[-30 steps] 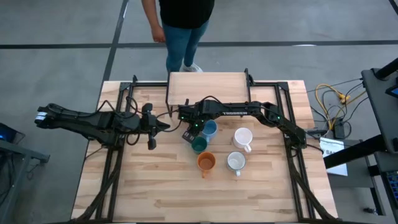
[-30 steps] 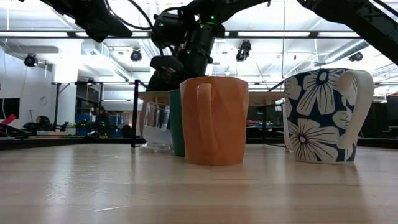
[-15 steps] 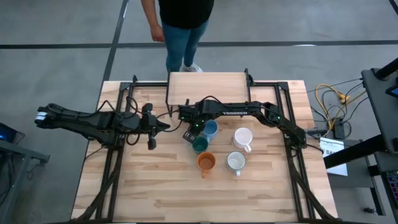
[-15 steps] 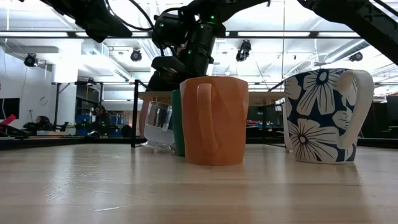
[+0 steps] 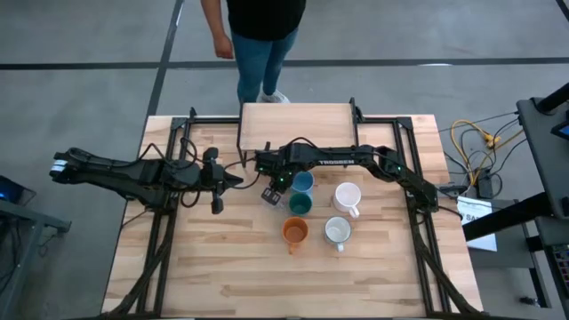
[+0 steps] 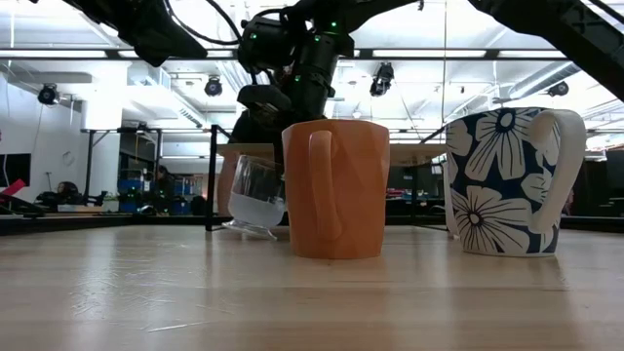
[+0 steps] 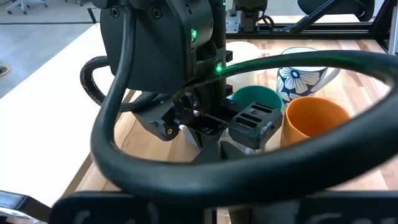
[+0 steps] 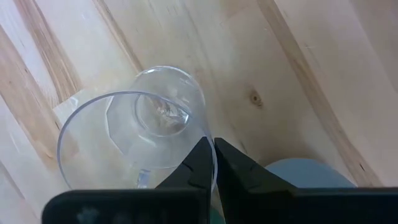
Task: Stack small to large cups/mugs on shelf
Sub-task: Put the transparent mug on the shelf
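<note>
— Where's the clear glass (image 8: pixel 134 127)?
— Centre frame in the high view, tilted, its rim pinched by the right gripper (image 8: pixel 211 163).
— The left gripper (image 5: pixel 216 180)?
— Closed, empty, left of centre. Green cup (image 5: pixel 300 204) hidden behind the orange mug (image 6: pixel 336 188) in the low view.

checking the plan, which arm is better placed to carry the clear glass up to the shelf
Right. The right gripper is shut on the rim of the clear glass, which is tilted. The left gripper is shut, empty, off to the side of the cups, farther from the shelf.
</note>
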Robot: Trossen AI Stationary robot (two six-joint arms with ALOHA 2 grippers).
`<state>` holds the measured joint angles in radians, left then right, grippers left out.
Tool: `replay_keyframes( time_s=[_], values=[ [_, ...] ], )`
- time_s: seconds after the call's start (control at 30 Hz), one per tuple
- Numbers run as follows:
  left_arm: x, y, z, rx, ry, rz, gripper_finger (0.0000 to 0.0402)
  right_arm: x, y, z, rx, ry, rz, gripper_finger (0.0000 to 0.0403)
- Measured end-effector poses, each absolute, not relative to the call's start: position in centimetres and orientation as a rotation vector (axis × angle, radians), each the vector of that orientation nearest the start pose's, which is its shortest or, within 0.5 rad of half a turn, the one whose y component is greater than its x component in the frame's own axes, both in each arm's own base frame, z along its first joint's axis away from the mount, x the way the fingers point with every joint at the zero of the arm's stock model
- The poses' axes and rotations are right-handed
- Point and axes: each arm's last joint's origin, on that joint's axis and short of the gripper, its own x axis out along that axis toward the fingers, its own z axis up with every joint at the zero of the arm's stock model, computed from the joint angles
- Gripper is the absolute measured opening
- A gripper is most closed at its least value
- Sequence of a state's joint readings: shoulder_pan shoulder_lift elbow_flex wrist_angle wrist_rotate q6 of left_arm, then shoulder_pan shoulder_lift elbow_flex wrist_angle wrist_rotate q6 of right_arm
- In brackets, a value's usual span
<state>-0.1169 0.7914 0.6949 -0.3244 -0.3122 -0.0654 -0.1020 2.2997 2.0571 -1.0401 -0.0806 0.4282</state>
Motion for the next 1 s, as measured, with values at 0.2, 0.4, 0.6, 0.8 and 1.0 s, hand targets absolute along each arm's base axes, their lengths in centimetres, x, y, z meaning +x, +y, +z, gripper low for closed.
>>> replay_keyframes(
  time_s=[0.2, 0.4, 0.6, 0.8, 1.0],
  values=[
    [17.1, -1.1, 28.8, 0.027, 0.405, 0.205, 0.0000, 47.2, -4.3, 20.9, 0.479, 1.260, -0.292, 0.0009],
    [17.1, -1.1, 28.8, 0.028, 0.406, 0.205, 0.0000, 46.5, -3.6, 23.7, 0.413, 1.304, -0.288, 0.0008],
    [17.1, -1.1, 28.8, 0.050, 0.408, 0.204, 0.0000, 46.3, -3.7, 28.0, 0.386, 1.242, -0.272, 0.0008],
    [17.1, -1.1, 28.8, 0.052, 0.414, 0.208, 0.0000, 45.3, -3.7, 30.3, 0.375, 1.225, -0.260, 0.0008],
    [17.1, -1.1, 28.8, 0.051, 0.416, 0.208, 0.0000, 43.4, -3.9, 30.5, 0.316, 1.368, -0.299, 0.0008]
  ],
)
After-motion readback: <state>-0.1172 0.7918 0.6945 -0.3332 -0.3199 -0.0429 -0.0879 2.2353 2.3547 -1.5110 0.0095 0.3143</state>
